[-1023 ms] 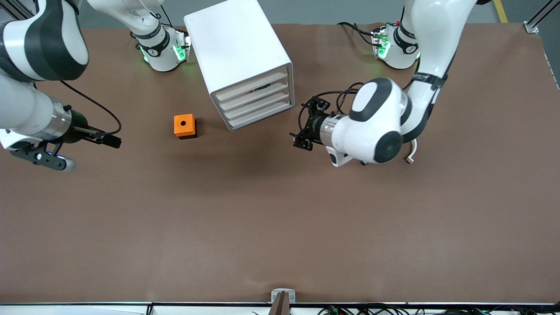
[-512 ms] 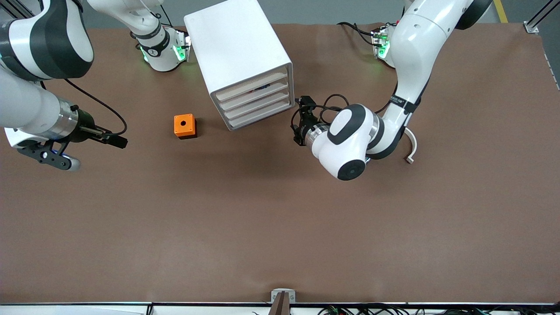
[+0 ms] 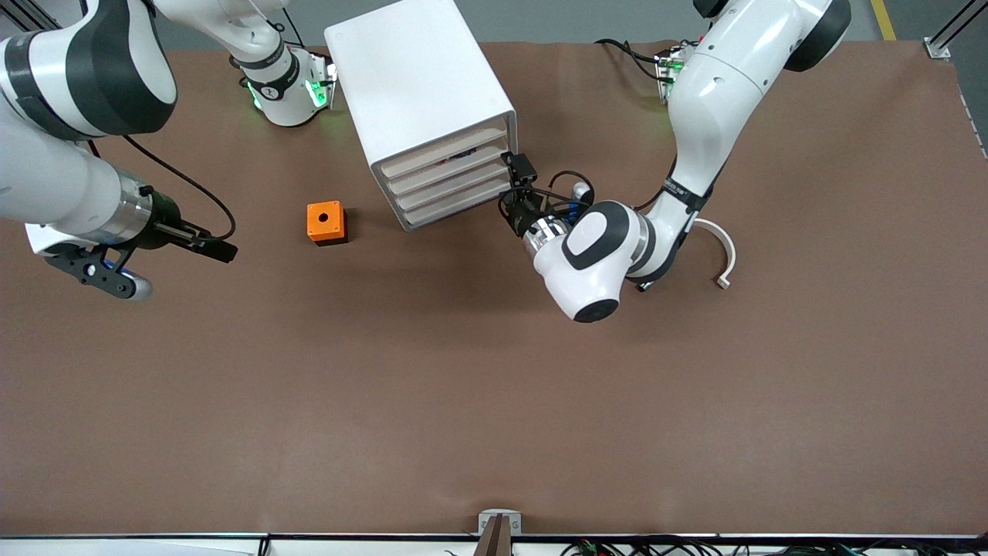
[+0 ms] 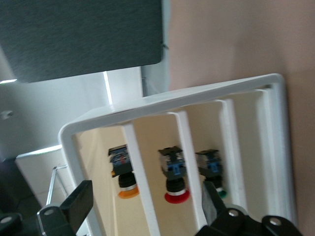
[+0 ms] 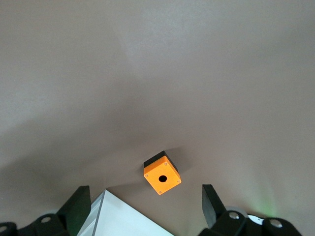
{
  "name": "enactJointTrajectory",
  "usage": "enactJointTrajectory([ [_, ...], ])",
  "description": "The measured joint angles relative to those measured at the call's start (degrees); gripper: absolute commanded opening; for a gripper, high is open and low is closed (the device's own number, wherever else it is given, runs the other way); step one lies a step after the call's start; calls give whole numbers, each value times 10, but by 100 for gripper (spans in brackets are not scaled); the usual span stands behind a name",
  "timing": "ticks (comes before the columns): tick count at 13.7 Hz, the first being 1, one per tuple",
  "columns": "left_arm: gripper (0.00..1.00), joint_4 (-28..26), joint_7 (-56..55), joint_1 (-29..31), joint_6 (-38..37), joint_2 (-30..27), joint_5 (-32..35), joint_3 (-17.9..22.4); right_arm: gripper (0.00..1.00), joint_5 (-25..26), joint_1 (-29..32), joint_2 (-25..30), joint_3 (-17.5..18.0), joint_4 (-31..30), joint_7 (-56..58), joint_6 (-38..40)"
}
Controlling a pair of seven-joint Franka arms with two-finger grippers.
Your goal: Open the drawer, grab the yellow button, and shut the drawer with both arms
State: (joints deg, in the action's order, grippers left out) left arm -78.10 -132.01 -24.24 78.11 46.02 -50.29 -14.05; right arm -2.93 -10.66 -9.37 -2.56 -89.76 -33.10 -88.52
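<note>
Here, four drawers face the left pincer — released, like the right pincer — beside one orange box.

The drawer is the uppermost of four shallow white ones in a boxy white cabinet standing between the two arm bases, turned at an angle to the table edge. It sits pushed in, flush with the three below. Through its front, the left wrist view shows the button lying inside: orange cap, black body, blue end, near one end of the drawer.
</note>
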Motion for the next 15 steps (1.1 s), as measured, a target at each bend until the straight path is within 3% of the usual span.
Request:
enactJointTrajectory([
  [2,60,0,-30,-5,-3,14,-19,0,100,0,0,0,0,0,0,0],
  [4,54,0,-38,-8,-4,28,-30,0,100,0,0,0,0,0,0,0],
  [15,48,0,-42,-34,-37,46,-55,-1,100,-1,0,0,0,-1,0,3],
])
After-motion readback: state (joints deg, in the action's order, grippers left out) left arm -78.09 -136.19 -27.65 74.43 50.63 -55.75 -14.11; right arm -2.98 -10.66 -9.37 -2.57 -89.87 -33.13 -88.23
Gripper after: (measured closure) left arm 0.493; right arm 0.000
